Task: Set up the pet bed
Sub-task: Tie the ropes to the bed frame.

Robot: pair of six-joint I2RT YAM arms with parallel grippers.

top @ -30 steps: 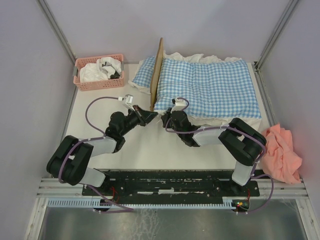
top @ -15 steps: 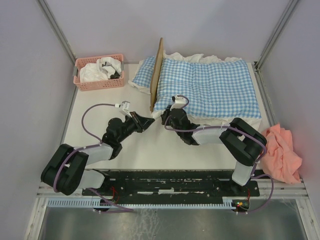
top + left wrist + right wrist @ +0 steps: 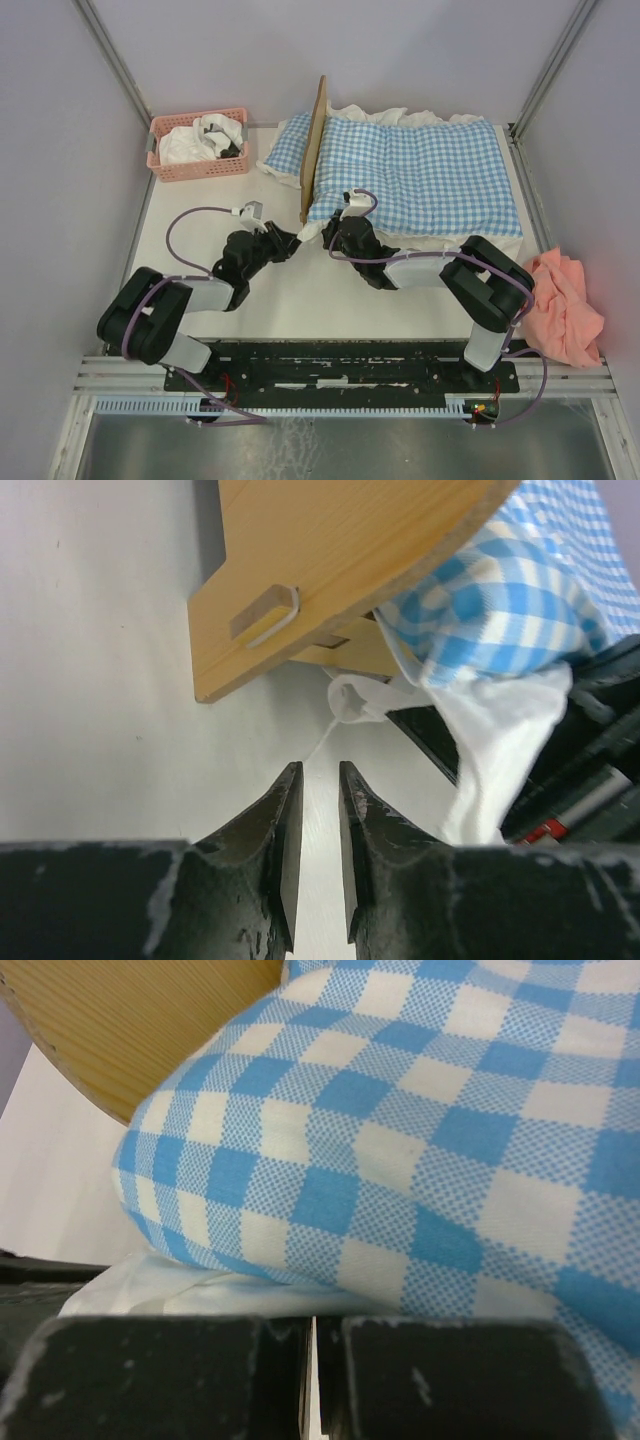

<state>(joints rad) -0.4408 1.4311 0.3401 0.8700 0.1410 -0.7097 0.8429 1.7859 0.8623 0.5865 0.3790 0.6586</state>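
Note:
The pet bed's light-wood headboard (image 3: 315, 150) stands on edge at the table's middle back. Blue-white gingham bedding (image 3: 420, 175) covers the rest of the frame. My left gripper (image 3: 293, 238) hovers just short of the headboard's near corner (image 3: 300, 560), its fingers (image 3: 285, 810) a little open over bare table with nothing between them. A white ruffle (image 3: 490, 750) hangs beside it. My right gripper (image 3: 333, 230) sits at the bedding's near left corner, and its jaws (image 3: 312, 1320) are shut with a thin white strip of ruffle (image 3: 180, 1290) pinched under the gingham (image 3: 400, 1140).
A pink basket (image 3: 200, 168) with white and dark cloth stands at the back left. A small gingham pillow (image 3: 288, 140) lies left of the headboard. A peach cloth (image 3: 565, 305) lies off the table's right edge. Grey walls close in the sides and back.
My left gripper has opened and drawn back a little from the bed's near corner. The right gripper has stayed shut at the bedding corner.

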